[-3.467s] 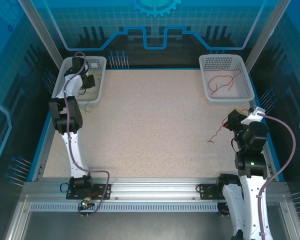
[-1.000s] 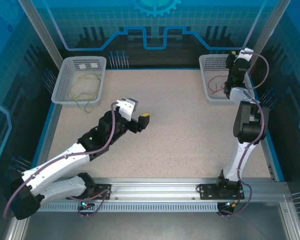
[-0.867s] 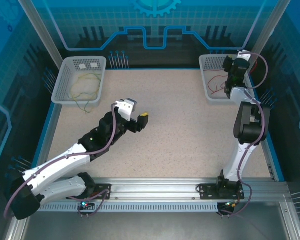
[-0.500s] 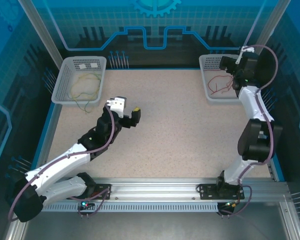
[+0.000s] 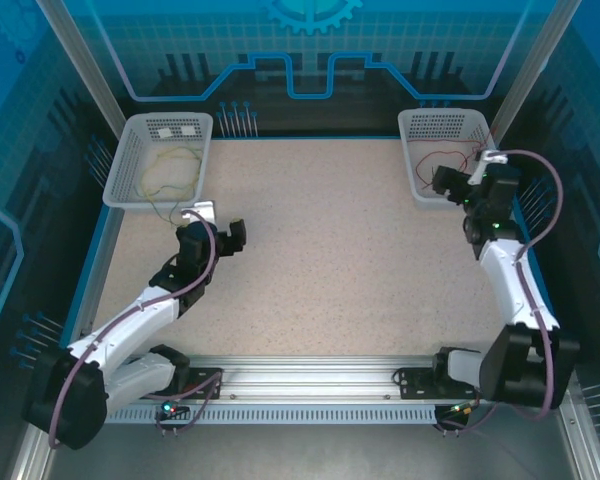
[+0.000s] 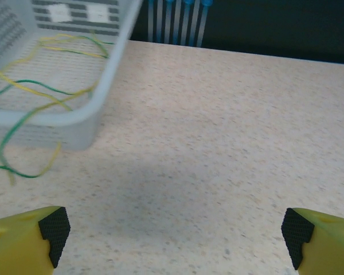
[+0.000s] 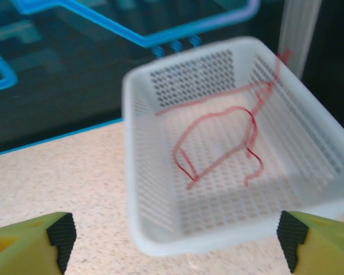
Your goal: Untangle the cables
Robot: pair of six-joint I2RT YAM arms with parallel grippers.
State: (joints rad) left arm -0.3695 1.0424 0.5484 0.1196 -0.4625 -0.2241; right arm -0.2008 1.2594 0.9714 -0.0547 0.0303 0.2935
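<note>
Both arms have drawn back within the last second. The left gripper (image 5: 227, 236) has slid from mid-table toward the left basket (image 5: 118, 178), and the right gripper (image 5: 442, 180) has come down from above the right basket (image 5: 445, 122) to its near rim. Each gripper stands released, its black-padded fingertips (image 6: 53, 228) spread wide with nothing between them. In the left wrist view only speckled table (image 5: 330, 250) lies between the tips.

Yellow cables (image 5: 165, 172) lie coiled together with green cables (image 6: 1, 148) in the left basket, at the table's far left corner. A few strands spill over that basket's near wall and trail onto the tabletop, their loose ends pointing toward the arms' side.

Red cables (image 7: 217, 117) rest in the right basket, at the far right corner. They form a loose loop on the basket floor, its long axis running from the near left toward the far right corner. There one strand climbs the wall to the rim. Both sets of cables lie apart from the grippers.
</note>
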